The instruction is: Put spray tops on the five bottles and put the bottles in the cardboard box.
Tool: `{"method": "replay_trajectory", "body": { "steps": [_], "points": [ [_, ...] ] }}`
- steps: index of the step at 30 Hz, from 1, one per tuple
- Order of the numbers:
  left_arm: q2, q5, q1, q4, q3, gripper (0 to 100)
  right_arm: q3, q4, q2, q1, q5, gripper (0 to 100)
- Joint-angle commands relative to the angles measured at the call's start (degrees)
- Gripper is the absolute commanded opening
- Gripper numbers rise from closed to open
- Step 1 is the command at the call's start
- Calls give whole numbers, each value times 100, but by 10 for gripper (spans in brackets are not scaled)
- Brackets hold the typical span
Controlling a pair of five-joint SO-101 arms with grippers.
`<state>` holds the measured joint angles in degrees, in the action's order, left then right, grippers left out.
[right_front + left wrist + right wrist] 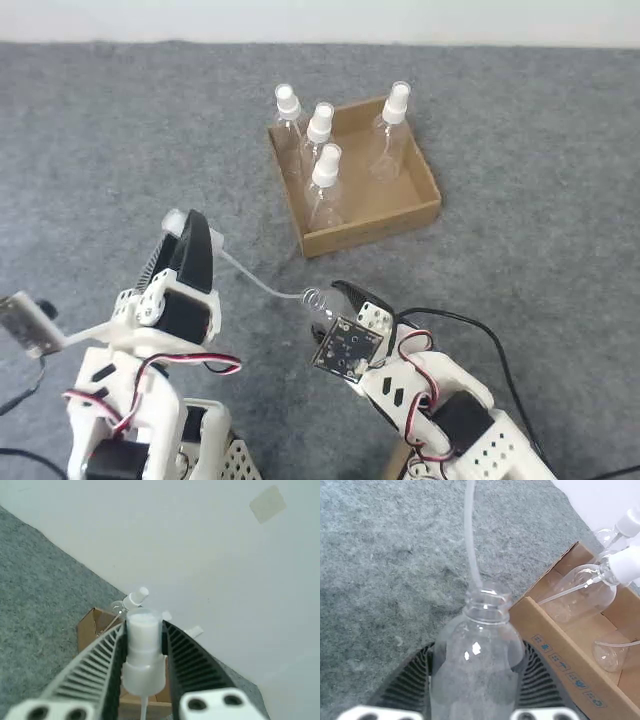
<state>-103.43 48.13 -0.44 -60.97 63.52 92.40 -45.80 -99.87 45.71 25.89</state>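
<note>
The left pincer (144, 630) is gripping a white spray top (143, 660) between its two ribbed fingers, holding it up above the grey felt tabletop (520, 120) toward the near left. The top's thin clear dip tube (255, 280) is trailing across toward the right arm. The right pincer (476, 655) is clamping a clear, uncapped bottle (475, 690) by its body near the middle of the near edge, with the neck pointing at the left arm. The end of the tube is meeting the bottle's open mouth; how far it is sitting inside cannot be told. The cardboard box (370, 228) is lying open beyond both arms, toward the far edge of the tabletop and near its middle. Four bottles (325, 190) with white spray tops already fitted are standing inside it, three clustered along its left side and one by its far right corner.
</note>
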Motion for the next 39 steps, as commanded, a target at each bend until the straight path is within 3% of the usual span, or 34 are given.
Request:
{"method": "replay_trajectory", "body": {
  "steps": [1,8,24,31,39],
  "points": [
    [-114,-141,0,-18,-330,12,-88,154,-136,31,132,34],
    [-114,-132,-325,0,-716,12,290,611,-136,40,466,31],
    [-114,-132,-308,-176,-523,12,352,725,-136,40,466,31],
    [-114,-158,185,-167,-330,12,352,716,-136,40,466,31],
    [-114,-167,211,-167,-295,12,325,708,-136,31,440,31]
  ]
}}
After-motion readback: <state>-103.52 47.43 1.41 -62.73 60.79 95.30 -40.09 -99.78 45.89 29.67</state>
